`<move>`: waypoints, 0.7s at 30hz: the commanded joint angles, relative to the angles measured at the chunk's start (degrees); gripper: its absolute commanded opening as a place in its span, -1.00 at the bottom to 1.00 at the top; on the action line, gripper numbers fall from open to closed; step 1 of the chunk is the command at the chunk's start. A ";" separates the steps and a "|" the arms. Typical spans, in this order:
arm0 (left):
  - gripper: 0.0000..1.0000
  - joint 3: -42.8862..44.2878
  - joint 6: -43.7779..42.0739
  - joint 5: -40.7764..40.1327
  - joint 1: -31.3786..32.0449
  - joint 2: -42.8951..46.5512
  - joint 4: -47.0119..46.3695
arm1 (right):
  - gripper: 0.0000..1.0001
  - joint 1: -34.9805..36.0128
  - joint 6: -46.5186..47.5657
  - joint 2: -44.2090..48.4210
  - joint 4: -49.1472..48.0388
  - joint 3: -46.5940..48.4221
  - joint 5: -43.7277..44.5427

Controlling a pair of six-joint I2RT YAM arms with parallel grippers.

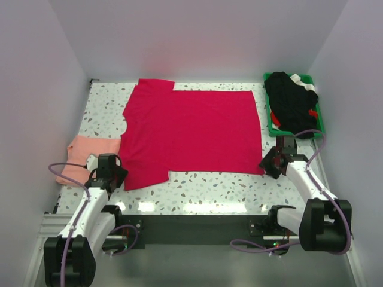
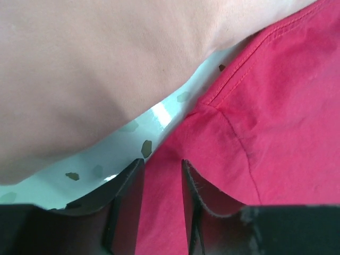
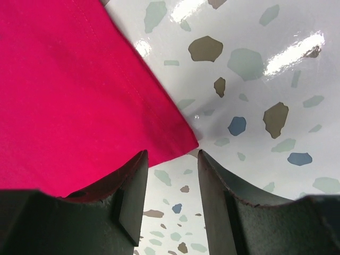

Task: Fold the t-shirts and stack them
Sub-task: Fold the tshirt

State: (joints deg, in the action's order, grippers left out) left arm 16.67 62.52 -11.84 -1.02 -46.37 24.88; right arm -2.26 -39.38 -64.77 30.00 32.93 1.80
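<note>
**Both arms line up on the near edge of the crimson t-shirt (image 1: 191,128), spread flat across the middle of the speckled surface (image 1: 203,186).**

At near left the salmon-pink t-shirt (image 1: 81,156), seemingly folded small, lies just beside the red sleeve (image 1: 143,173), with a sliver of bare surface between them. The left gripper (image 2: 161,183) is down on that sleeve. Its jaws stand a narrow gap apart with red cloth showing between them, and whether any cloth is pinched cannot be told. The right gripper (image 3: 172,170) sits at the near-right hem corner (image 3: 183,141), jaws apart and nothing clamped, the corner's tip at the mouth of the gap.

The step looks like taking both near corners for a first fold. It would go best if each gripper slid a finger under the hem and bit red cloth alone. Both should close before either lifts, then rise together so the edge stays straight.

The pink shirt is the left arm's hazard, close enough to be snagged along with the sleeve. At far right a green bin (image 1: 319,118) of black clothes (image 1: 290,101) stands near the shirt's far-right corner, just beyond the right arm, and may crowd a wide swing.
</note>
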 commanded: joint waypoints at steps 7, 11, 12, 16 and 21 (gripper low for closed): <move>-1.00 -2.61 -3.19 5.59 -0.04 -0.92 -5.20 | -0.17 -0.02 -1.14 -3.43 -4.77 0.03 0.83; -1.00 -1.03 -4.34 6.56 -0.04 0.84 -4.76 | -0.37 -0.11 -0.97 -4.04 -5.30 0.30 0.40; -1.00 -0.67 -4.43 6.74 -0.13 1.71 -4.58 | -0.42 -0.11 -0.88 -4.05 -5.48 0.21 -0.04; -1.00 0.91 -4.95 7.44 -0.04 3.91 -2.92 | -0.59 -0.11 -0.53 -4.05 -5.48 -0.06 -0.92; -1.00 2.23 -4.87 7.62 -0.04 5.50 -1.60 | -0.49 -0.11 0.00 -2.38 -3.81 -0.14 -1.71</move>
State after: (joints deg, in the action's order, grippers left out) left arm 16.10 58.92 -4.84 -1.02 -41.76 22.39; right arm -2.26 -39.77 -68.71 26.22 32.84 0.89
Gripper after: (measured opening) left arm 0.013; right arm 0.243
